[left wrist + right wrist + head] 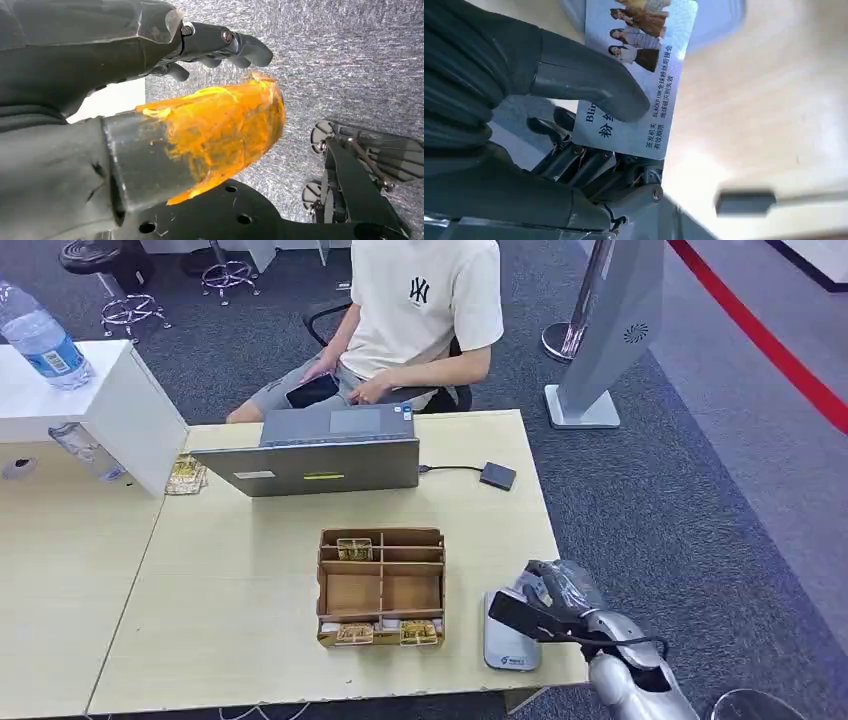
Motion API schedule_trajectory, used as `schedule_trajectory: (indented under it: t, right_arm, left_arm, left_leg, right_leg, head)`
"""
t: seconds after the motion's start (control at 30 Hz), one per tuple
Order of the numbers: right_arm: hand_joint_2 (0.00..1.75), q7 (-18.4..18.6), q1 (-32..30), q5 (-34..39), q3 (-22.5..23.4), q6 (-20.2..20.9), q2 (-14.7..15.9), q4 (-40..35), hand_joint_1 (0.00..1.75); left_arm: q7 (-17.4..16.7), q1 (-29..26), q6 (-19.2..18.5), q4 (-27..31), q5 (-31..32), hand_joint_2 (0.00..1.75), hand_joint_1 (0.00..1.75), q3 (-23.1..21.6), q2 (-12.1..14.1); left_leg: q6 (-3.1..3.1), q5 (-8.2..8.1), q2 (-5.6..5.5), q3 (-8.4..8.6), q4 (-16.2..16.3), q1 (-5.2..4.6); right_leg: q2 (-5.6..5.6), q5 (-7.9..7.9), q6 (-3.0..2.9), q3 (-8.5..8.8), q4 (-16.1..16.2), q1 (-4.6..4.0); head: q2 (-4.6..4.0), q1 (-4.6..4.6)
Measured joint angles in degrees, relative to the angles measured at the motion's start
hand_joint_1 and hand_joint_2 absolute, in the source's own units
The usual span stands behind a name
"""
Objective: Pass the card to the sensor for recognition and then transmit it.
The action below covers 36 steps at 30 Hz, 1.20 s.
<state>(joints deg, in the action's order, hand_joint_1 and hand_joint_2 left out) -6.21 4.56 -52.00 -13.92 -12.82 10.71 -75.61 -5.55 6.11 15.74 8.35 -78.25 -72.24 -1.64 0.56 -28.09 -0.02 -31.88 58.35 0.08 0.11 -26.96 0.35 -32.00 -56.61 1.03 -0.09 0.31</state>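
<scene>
Right hand (556, 602): pinches the card (639, 85) between the thick thumb (589, 85) on its printed face and the darker fingers (589, 162) under it; the hand sits at the table's near right corner.
Card: light-coloured, with small printed figures and lines of text; held over the sensor (511, 635), flat to it as far as the right wrist view shows. In the head view it reads as a pale piece at the fingertips.
Sensor: grey-white pad lying on the table (250, 580), just to the right of the wooden box.
Left hand (220, 45): dark fingers curled in loosely, nothing between them; an orange film covers the thumb (220, 130); grey carpet lies beyond.
Wooden box: open compartments, gold-patterned items in the far and near rows.
Laptop (320, 455): at the table's far edge, a cable running to a small dark device (497, 476).
Person (400, 330): seated behind the laptop, holding a phone (312, 391).
Water bottle (42, 340): on the white stand at far left.
</scene>
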Motion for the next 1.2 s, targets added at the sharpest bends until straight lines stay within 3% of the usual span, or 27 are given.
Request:
schedule_trajectory:
  t: [0.2, 0.27, 0.5, 0.57, 0.73, 0.87, 1.0, 1.1, 1.2]
  right_arm:
    - [1.75, -0.5, -2.9, -4.8, 3.1, -10.9, -4.3, -6.3, 1.75]
    - [1.75, -0.6, -3.6, -5.4, 3.9, -12.8, -5.4, -8.3, 1.75]
    - [1.75, -4.3, -6.7, -12.1, 6.4, -25.3, -9.1, -16.6, 1.75]
    - [1.75, -6.3, -7.3, -14.0, 7.1, -26.6, -10.4, -19.3, 1.75]
    - [1.75, -17.6, -7.8, -17.4, 10.1, -26.8, -16.2, -25.8, 1.75]
    - [1.75, -22.3, -6.5, -21.3, 10.9, -26.8, -19.9, -28.2, 1.75]
    - [1.75, -21.0, -2.5, -27.8, 10.2, -26.8, -22.1, -28.4, 1.75]
    - [1.75, -15.3, 1.7, -33.1, 7.7, -26.8, -22.2, -27.0, 1.75]
    - [1.75, -6.3, 6.7, -36.9, 3.4, -26.8, -21.1, -24.3, 1.75]
  left_arm:
    - [-0.3, 0.0, 0.2, 0.0, -0.1, 0.00, 0.00, -1.5, -0.4]
    - [-0.3, 0.0, 0.3, 0.0, -0.1, 0.00, 0.00, -2.0, -0.5]
    - [-0.7, 0.1, 0.3, 0.0, 0.4, 0.00, 0.00, -3.8, -0.8]
    - [-1.0, 0.1, 0.2, 0.0, 0.5, 0.00, 0.00, -4.2, -0.9]
    - [-1.1, 0.1, 0.0, 0.0, 1.1, 0.00, 0.00, -5.7, -0.9]
    - [-1.1, 0.2, -0.4, 0.0, 1.7, 0.00, 0.00, -7.4, -0.9]
    - [-1.5, 0.7, -1.1, 0.0, 2.9, 0.00, 0.00, -9.4, -0.9]
    - [-1.6, 1.0, -1.5, 0.0, 3.7, 0.00, 0.00, -10.7, -0.8]
    - [-1.7, 1.3, -2.0, 0.0, 4.3, 0.00, 0.00, -11.9, -0.8]
  left_leg:
    - [-0.01, -0.01, -0.01, -0.03, 0.0, 0.01]
    - [-0.02, -0.01, 0.00, -0.03, 0.0, 0.01]
    - [-0.01, -0.01, -0.01, -0.07, 0.0, 0.00]
    - [-0.01, -0.01, 0.00, -0.06, 0.0, 0.01]
    - [-0.02, -0.01, 0.01, -0.06, 0.0, 0.02]
    - [-0.02, -0.01, 0.04, -0.04, 0.0, 0.02]
    - [-0.02, 0.02, 0.04, -0.06, 0.0, 0.02]
    - [-0.01, 0.05, 0.05, -0.05, 0.0, 0.02]
    - [-0.04, 0.08, 0.05, -0.03, 0.0, 0.01]
  right_leg:
    - [0.00, -0.02, -0.02, -0.06, 0.0, -0.01]
    - [0.02, -0.03, -0.02, -0.08, 0.0, -0.01]
    - [0.00, -0.04, -0.01, -0.09, 0.0, 0.00]
    - [0.02, -0.03, -0.01, -0.09, 0.0, 0.00]
    - [0.02, -0.04, -0.02, -0.10, 0.0, -0.02]
    - [0.06, -0.03, -0.03, -0.10, -0.1, -0.02]
    - [0.05, -0.02, -0.02, -0.06, -0.1, -0.02]
    - [0.06, 0.02, -0.02, -0.05, -0.1, 0.00]
    - [0.06, 0.03, -0.02, -0.06, -0.1, 0.00]
  head:
    - [0.00, 0.00]
    - [0.00, 0.00]
    - [0.00, 0.02]
    - [0.00, 0.02]
    - [0.00, 0.00]
    - [0.00, 0.00]
    - [0.00, 0.02]
    - [0.00, 0.02]
    - [0.00, 0.02]
